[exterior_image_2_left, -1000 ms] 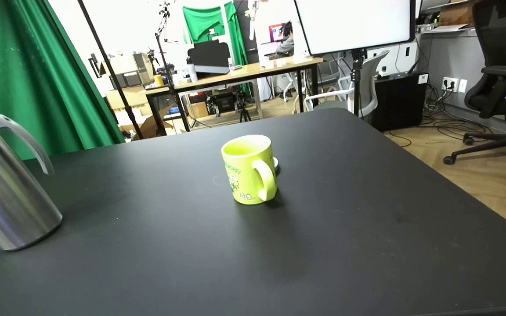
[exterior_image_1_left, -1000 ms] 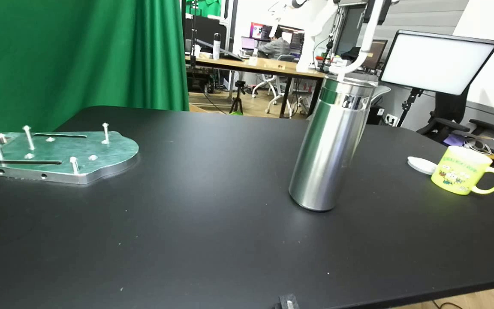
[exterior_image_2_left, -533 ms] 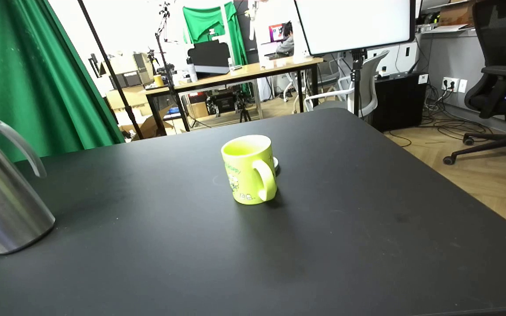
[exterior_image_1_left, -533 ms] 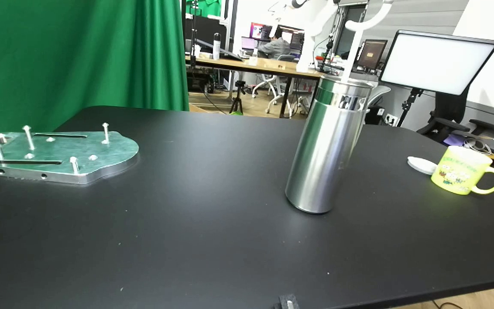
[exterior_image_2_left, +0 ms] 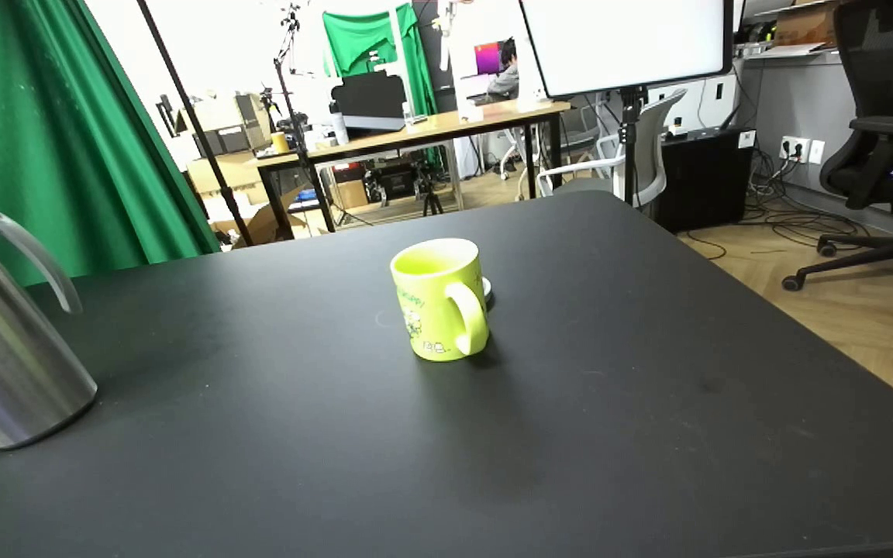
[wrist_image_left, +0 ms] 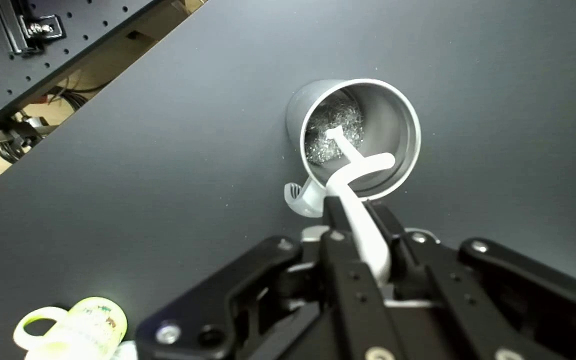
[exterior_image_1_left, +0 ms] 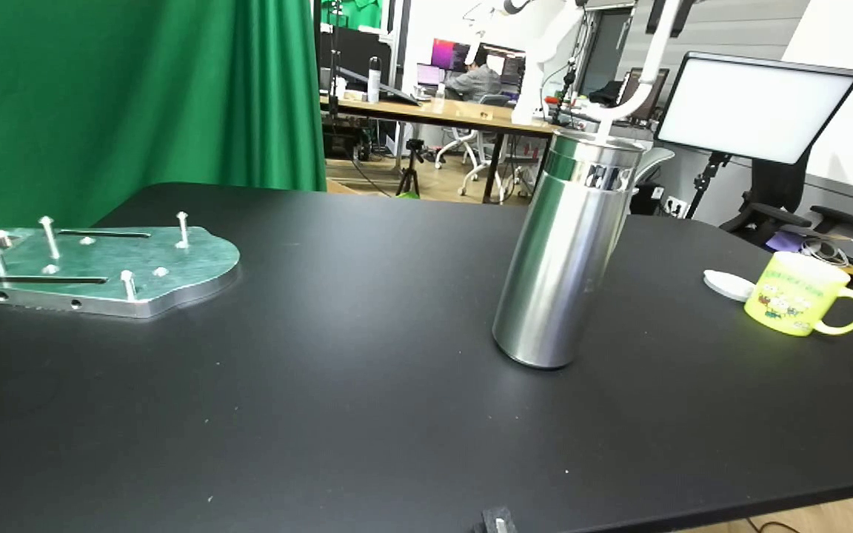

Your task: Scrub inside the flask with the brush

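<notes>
Held a white bent-handled brush (wrist_image_left: 357, 169) pinched in the black two-fingered gripper (wrist_image_left: 357, 210), with wiry grey bristles (wrist_image_left: 339, 111) inside the tall brushed stainless-steel flask (exterior_image_1_left: 560, 263) below it. Had insertion done; seemed mid-scrub, probably with more strokes and withdrawal left.

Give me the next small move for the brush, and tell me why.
I'd probably draw the brush a little upward as a scrubbing stroke: the gripper is closed on its handle, the scrub head is inside the flask, and in an exterior view the handle's bend sits just above the flask, seemingly leaving little room to push deeper.
</notes>
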{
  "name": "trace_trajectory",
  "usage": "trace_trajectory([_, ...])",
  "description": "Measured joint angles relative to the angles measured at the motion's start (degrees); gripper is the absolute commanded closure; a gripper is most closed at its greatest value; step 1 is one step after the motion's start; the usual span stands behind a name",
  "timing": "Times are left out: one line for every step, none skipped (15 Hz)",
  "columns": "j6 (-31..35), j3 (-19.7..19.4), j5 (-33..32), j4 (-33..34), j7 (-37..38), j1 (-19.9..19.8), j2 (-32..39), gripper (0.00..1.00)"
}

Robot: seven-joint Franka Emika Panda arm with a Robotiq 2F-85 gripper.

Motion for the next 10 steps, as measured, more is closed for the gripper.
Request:
trace_trajectory([0.8,-0.1,0.0,0.1,0.0,-0.1,1.7,0.96])
trace_trajectory([1.1,-0.1,0.0,0.2,0.0,-0.1,3.0,0.96])
trace_trajectory([1.3,-0.1,0.0,0.2,0.0,-0.1,4.0,0.96])
trace_trajectory([1.3,-0.1,0.0,0.3,0.0,0.1,4.3,0.96])
trace_trajectory([1.2,-0.1,-0.1,0.4,0.0,0.3,4.2,0.96])
trace_trajectory([1.0,0.0,-0.2,0.4,0.0,0.6,3.7,0.96])
trace_trajectory([0.5,0.1,-0.4,0.4,0.0,1.0,2.8,0.96])
trace_trajectory([-0.3,0.2,-0.6,0.4,0.0,1.4,1.5,0.96])
trace_trajectory([-1.3,0.3,-0.7,0.4,0.1,1.8,0.0,0.96])
trace_trajectory([-2.5,0.5,-0.8,0.4,0.1,2.1,-1.7,0.96])
